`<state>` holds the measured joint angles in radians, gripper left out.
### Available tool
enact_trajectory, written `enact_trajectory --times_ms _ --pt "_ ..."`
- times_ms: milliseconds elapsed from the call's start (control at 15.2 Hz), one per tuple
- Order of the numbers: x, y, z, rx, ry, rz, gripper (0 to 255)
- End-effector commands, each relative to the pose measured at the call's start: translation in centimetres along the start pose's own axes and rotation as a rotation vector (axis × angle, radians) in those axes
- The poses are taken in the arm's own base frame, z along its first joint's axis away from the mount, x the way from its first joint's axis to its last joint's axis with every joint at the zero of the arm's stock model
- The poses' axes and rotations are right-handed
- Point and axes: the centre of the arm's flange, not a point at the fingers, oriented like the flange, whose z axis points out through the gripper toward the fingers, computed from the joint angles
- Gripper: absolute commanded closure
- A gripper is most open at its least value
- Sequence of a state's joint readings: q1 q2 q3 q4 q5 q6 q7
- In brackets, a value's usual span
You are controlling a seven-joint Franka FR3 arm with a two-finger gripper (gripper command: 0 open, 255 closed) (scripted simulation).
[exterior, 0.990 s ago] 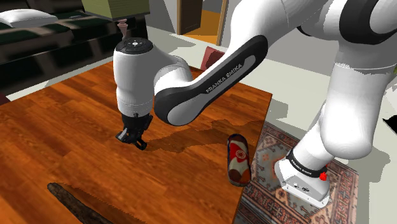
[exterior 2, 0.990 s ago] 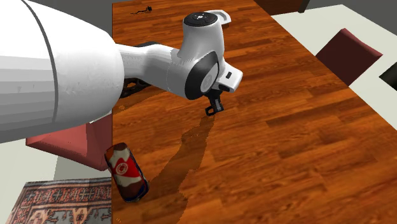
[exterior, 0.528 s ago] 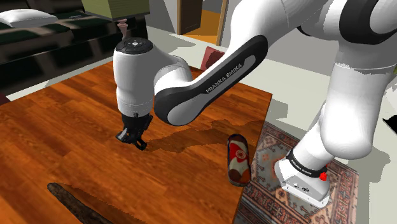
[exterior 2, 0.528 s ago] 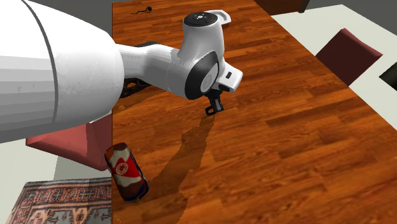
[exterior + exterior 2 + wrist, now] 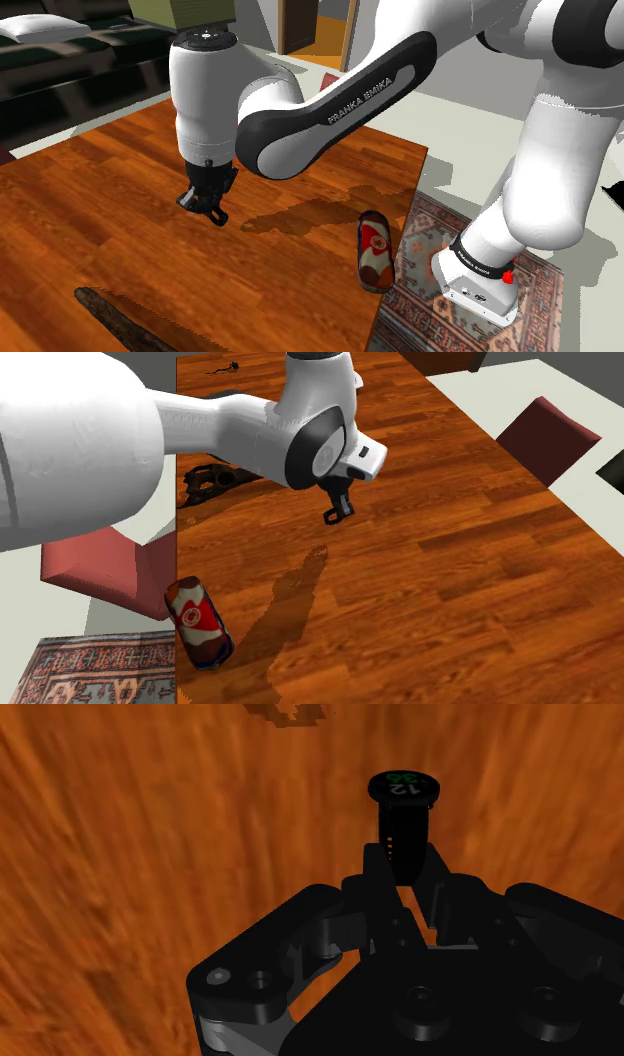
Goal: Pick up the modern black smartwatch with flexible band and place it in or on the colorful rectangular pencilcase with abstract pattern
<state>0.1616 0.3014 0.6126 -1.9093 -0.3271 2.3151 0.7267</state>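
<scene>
While lying flat at the wooden table's edge, container: red, white and dark-blue patterned oblong pencil case, just beside the patterned rug, near the stand.
Contents: cannot tell what is inside.
Watch: black round-faced smartwatch with a black band, green digits on its face, hanging above the table, well apart from the pencil case.
Gripper: all-black two-finger gripper, pinching the watch band between the fingers, face sticking out past the tips.
Arm pose: bent at the elbow, reaching across the table, hand pointing down, hovering over the wood, shadow cast on the boards below.
Elsewhere: dark red chair beside the table's far side in the second exterior view.
</scene>
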Motion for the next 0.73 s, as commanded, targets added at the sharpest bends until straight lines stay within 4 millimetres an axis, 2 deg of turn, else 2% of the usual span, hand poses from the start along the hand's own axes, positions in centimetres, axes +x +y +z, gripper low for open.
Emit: enact_trajectory --times_ms 0,660 --pt "0.1 0.0 -1.0 0.000 0.000 0.000 255" --pt "1.1 -0.2 -6.2 0.000 0.000 0.000 255"
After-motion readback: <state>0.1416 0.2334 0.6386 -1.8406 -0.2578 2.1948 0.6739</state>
